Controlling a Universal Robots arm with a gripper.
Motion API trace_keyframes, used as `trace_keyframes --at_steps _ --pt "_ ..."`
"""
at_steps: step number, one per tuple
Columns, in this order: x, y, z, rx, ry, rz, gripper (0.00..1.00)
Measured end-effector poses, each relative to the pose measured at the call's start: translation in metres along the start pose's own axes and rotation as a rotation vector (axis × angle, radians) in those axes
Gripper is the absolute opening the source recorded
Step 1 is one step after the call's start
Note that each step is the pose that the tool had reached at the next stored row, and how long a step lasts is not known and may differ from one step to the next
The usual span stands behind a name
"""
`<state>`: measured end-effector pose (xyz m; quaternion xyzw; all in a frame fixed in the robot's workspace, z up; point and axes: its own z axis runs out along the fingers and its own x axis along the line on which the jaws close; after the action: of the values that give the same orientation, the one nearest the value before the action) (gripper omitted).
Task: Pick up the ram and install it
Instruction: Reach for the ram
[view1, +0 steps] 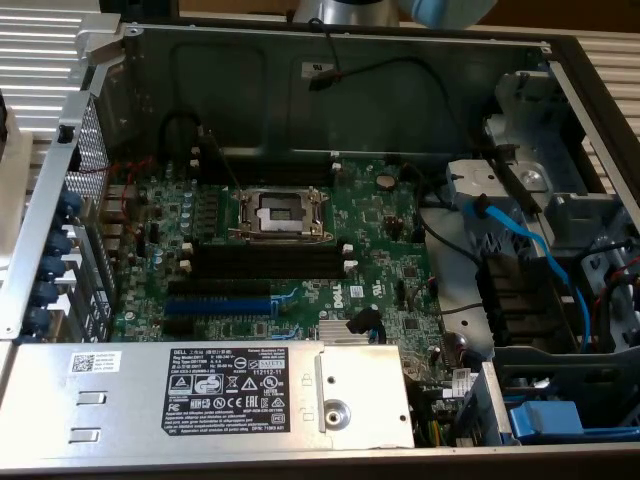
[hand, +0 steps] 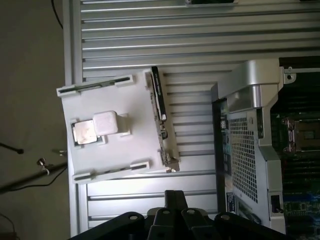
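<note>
Two ram sticks, not yet picked. The tool (hand: 173, 200) hangs short of the white holder (hand: 110, 150) with nothing in it; it's closed. The ram (hand: 159, 107) stands on edge in the holder's rails on the far and near sides, probably so its long edge is free to grab. Past the holder, the case's black memory slots (view1: 265, 262) are empty.

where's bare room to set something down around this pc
Free: the ribbed table between the white holder and the computer case, and the flat top of the power supply. Crowded: the motherboard and the blue cables beside it.
</note>
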<state>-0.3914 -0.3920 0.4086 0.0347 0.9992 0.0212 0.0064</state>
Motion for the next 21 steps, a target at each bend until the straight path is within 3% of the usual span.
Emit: trace_keyframes --at_steps 3,8,13,15,21 --pt "0.013 0.0009 -0.0001 0.0 0.0003 -0.001 0.1" --pt "0.022 0.0047 0.0 0.0006 0.0011 -0.016 0.1" --pt "0.03 0.0109 -0.0003 0.0092 0.0031 -0.051 0.1" --pt "0.035 0.0134 -0.0003 0.0101 0.0036 -0.054 0.1" --pt "0.06 0.0168 -0.0004 0.0102 0.0042 -0.056 0.1"
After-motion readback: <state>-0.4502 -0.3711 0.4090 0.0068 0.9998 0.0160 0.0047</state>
